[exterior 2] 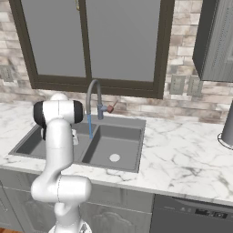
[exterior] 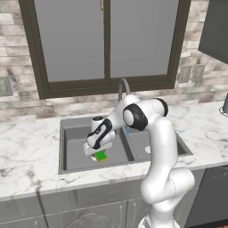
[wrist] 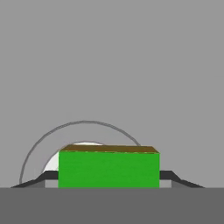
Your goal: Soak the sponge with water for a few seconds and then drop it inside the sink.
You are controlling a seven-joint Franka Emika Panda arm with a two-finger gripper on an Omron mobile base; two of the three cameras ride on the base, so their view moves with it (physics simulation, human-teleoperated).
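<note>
The sponge, a small green block with a yellow layer, hangs low in the left basin of the dark grey sink. My gripper points down and is shut on it. In the hand view the sponge sits between the two dark fingertips, with the pale round drain just behind it. The water falls as a thin blue stream from the arched faucet near the centre divider, to the right of the sponge and apart from it. From the right base view the water drops beside my arm.
White marble counter surrounds the sink. The right basin has its own pale drain. A dark-framed window and brick wall stand behind. A grey object stands at the counter's far right, under a dark wall cabinet.
</note>
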